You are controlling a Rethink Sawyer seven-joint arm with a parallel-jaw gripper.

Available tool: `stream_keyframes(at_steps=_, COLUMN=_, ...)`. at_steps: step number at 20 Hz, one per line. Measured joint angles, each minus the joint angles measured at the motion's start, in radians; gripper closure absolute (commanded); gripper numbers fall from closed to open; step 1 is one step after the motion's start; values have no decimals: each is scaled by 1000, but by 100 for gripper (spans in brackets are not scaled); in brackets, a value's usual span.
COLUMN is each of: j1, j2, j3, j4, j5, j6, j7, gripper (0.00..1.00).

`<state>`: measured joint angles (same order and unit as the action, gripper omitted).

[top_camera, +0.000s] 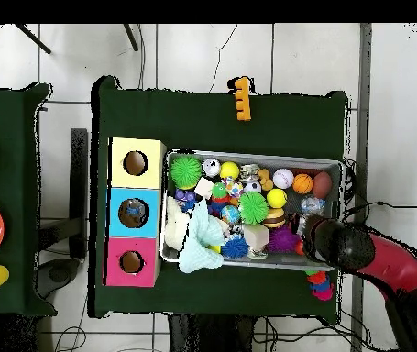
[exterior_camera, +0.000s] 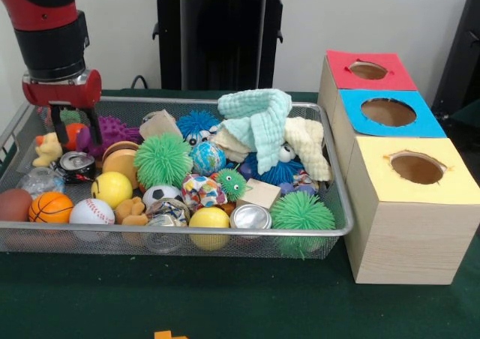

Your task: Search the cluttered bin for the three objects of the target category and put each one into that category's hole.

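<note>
Green cloth was spread over the table (exterior_camera: 247, 309), and the wire bin (exterior_camera: 339, 204) was set on it beside three wooden boxes with red (exterior_camera: 369, 70), blue (exterior_camera: 388, 112) and yellow (exterior_camera: 417, 168) holes. The gripper (exterior_camera: 73, 132) was lowered into the bin's far corner, with its two black fingers (exterior_camera: 55, 124) held a little apart and nothing seen between them. Just beside it a purple spiky toy (exterior_camera: 112, 133) and a small can (exterior_camera: 73, 164) were seen, and balls, fuzzy green toys (exterior_camera: 163, 159) and a pale green cloth (exterior_camera: 259, 118) were piled farther off toward the boxes.
</note>
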<state>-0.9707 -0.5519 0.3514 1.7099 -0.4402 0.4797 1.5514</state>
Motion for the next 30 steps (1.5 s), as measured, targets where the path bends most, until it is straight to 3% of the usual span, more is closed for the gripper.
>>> stream_keyframes(at_steps=8, j1=22, j2=12, j3=0, j4=-36, j5=0, j6=0, j7=0, gripper=0)
stream_keyframes(at_steps=19, j1=34, j2=76, j3=24, j4=-155, j5=0, j6=11, j7=0, gripper=0)
stream_keyframes(at_steps=30, j1=30, j2=127, j3=61, j4=-263, j5=-3, j6=104, j7=0, gripper=0)
